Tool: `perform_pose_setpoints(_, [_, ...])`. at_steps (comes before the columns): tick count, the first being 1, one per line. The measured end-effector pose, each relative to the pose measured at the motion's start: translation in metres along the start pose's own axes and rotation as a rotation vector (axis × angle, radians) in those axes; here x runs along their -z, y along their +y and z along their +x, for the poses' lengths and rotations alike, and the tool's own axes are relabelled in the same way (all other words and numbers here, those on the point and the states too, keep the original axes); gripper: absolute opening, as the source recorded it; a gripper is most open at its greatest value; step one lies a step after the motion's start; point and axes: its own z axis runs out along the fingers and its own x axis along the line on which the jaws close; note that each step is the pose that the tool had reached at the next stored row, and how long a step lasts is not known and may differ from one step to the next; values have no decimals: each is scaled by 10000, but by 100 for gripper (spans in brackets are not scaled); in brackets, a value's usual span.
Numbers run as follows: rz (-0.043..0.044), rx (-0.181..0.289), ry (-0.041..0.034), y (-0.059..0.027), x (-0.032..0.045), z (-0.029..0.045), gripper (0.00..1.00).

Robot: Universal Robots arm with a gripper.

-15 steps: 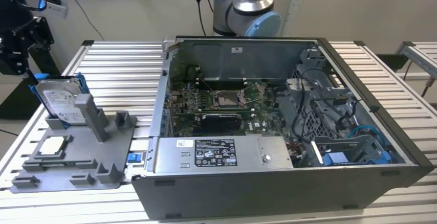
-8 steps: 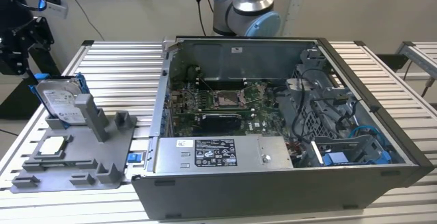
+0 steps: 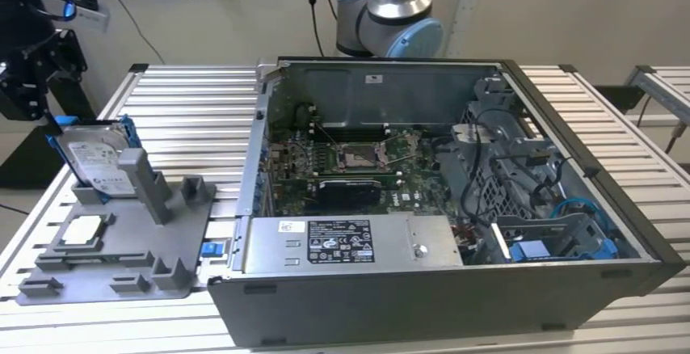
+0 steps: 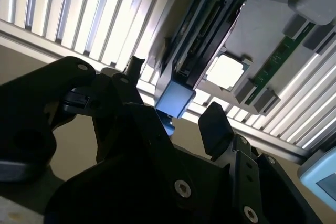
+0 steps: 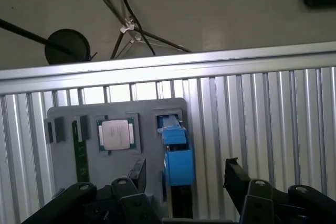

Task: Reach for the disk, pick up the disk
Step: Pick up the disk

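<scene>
The disk (image 3: 92, 162) stands on edge in a slot of the grey holder plate (image 3: 119, 277), at the exterior view's left; it is silver with a white label and a bright blue bracket. My black gripper (image 3: 48, 120) hangs just above its upper end. In both wrist views the gripper (image 4: 174, 94) (image 5: 185, 174) is open. One of its fingers (image 4: 134, 64) (image 5: 137, 173) shows beside the blue bracket end of the disk (image 4: 176, 100) (image 5: 177, 157), and the other stands on the far side. A gap shows on both sides.
A small square silver chip (image 3: 84, 229) (image 5: 116, 134) and a green memory stick (image 5: 80, 156) lie on the same holder plate. An open computer case (image 3: 431, 208) takes up the middle of the slatted metal table (image 3: 194, 103), with a blue caddy (image 3: 550, 245) inside.
</scene>
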Motion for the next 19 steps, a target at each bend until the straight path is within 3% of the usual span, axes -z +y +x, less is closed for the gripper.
perform_pose_setpoints(11, [18, 105, -28, 22, -130, -37, 100])
perform_pose_setpoints(19, [18, 585, -48, 37, -200, 18, 100])
